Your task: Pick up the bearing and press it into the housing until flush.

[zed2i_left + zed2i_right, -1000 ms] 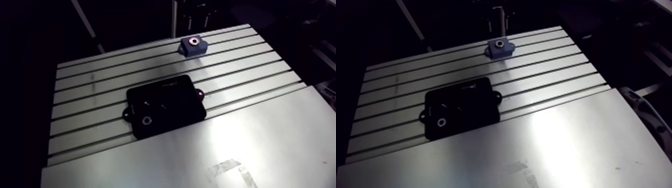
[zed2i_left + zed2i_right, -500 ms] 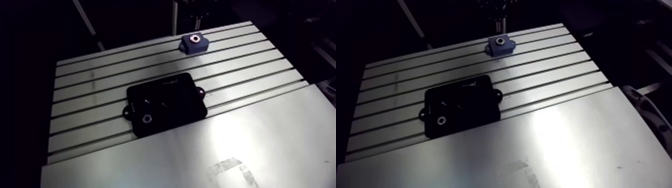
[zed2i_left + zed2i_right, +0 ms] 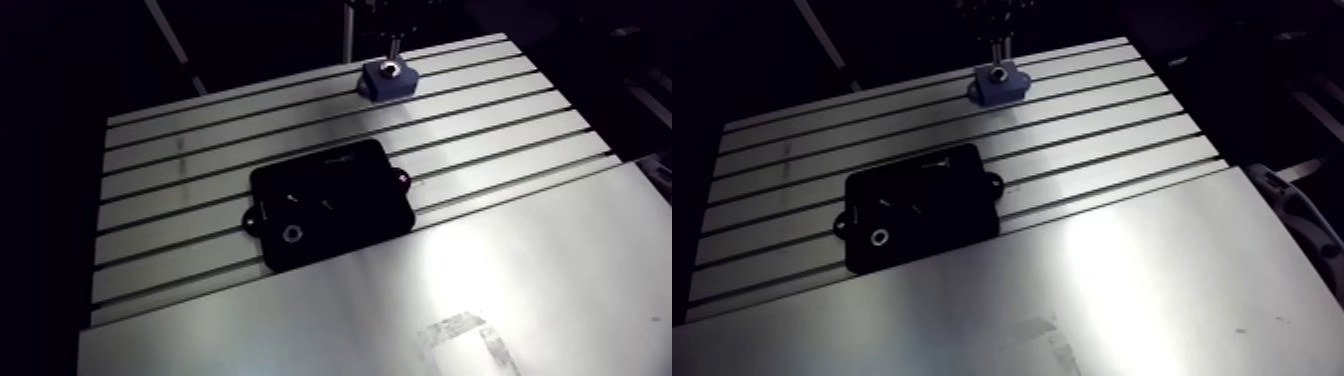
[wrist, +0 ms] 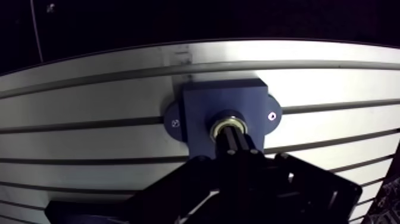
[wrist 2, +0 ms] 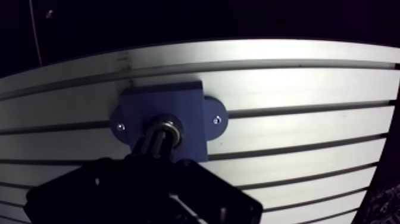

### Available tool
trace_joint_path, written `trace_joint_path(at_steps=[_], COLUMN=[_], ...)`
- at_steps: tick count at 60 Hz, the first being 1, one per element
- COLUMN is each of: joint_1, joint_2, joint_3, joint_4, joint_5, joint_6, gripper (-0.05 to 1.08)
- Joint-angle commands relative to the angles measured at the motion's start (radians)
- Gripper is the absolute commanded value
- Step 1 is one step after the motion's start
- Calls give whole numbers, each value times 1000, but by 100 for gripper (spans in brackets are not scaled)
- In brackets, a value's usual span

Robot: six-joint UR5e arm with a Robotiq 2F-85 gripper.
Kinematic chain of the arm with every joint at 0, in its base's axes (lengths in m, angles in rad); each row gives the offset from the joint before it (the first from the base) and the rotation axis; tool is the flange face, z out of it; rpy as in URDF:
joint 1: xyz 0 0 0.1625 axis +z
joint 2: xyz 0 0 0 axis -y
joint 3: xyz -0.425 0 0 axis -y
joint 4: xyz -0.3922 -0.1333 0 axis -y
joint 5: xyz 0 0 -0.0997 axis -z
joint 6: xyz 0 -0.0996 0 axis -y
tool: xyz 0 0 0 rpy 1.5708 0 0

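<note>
Directly under the gripper (image 4: 232, 136), whose fingers were pinched narrow together, the bearing (image 4: 216, 126) sat in the bore of the blue housing (image 4: 202, 101). I judged that any tilt in my push could cock it, jamming it short of flush.

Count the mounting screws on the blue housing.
2. One screw in one ear of the housing, one in the opposite ear, bearing between. The tool hides the near edge; more possible.
</note>
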Motion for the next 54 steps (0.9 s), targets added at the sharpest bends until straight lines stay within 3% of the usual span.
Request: trace_joint_path(at_steps=[1, 54], joint_1=[-2, -2], joint_2=[8, 24], joint_3=[0, -2], joint_4=[-1, -4], joint_5=[0, -3], joint_6=[0, 0], gripper=[108, 108])
